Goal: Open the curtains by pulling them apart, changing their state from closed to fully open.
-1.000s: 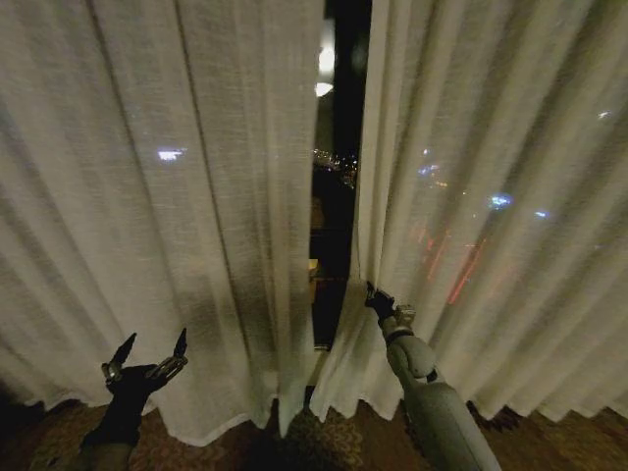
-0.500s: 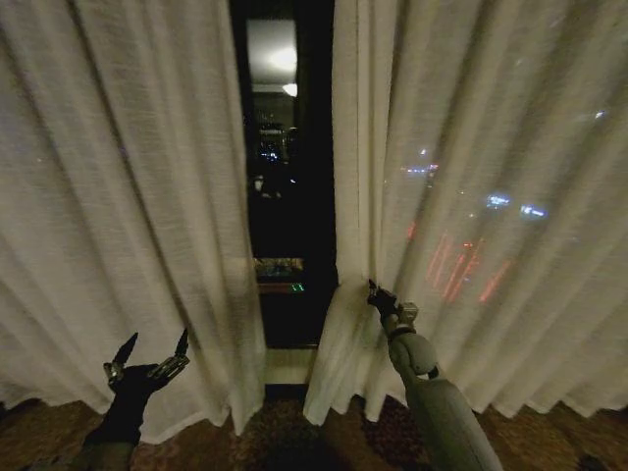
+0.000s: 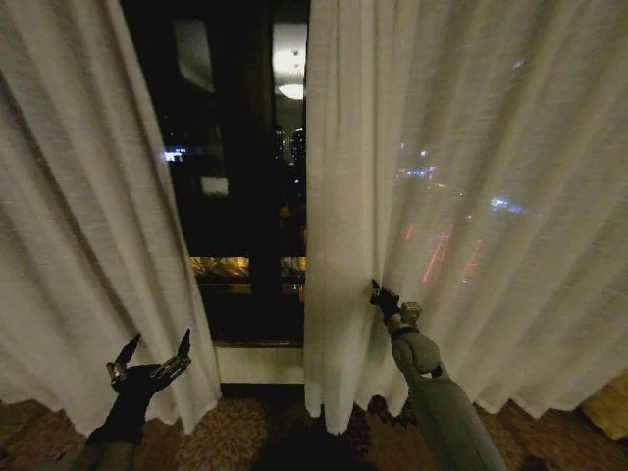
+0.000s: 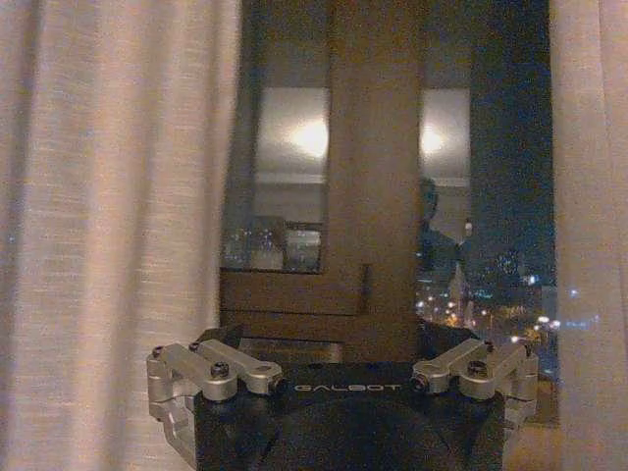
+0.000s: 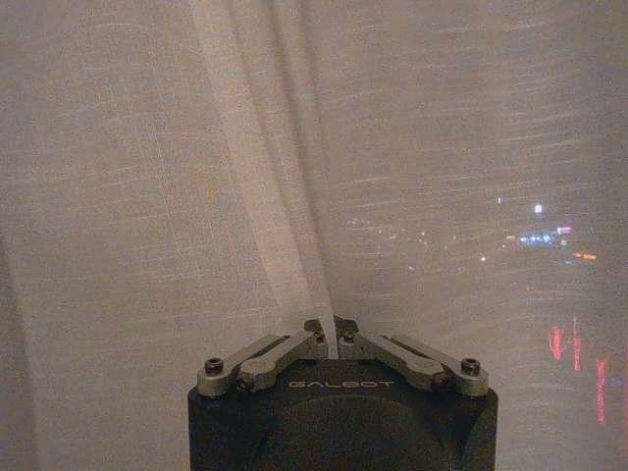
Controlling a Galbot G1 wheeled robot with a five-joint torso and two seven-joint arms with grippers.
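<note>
The sheer off-white curtains hang in two panels, a left panel (image 3: pixel 78 226) and a right panel (image 3: pixel 471 196), with a wide dark gap between them. My right gripper (image 3: pixel 378 292) is at the right panel's inner edge, low down, shut on a fold of the fabric; the right wrist view shows its fingertips (image 5: pixel 332 329) pinching that pleat. My left gripper (image 3: pixel 154 351) hovers open at window height in front of the left panel, holding nothing. In the left wrist view it (image 4: pixel 343 339) faces the gap, with curtain fabric (image 4: pixel 98 245) on either side.
Dark window glass (image 3: pixel 245 177) fills the gap and reflects a ceiling lamp (image 3: pixel 291 90) and city lights. A pale low sill (image 3: pixel 260 363) runs under it. Patterned carpet (image 3: pixel 245 437) lies below the hems. A yellow shape (image 3: pixel 608 404) sits at the lower right corner.
The gap has grown from a narrow slit to a broad opening, as the left panel's edge swung far left. The right gripper kept its hold on the right panel. The left gripper stayed put.
</note>
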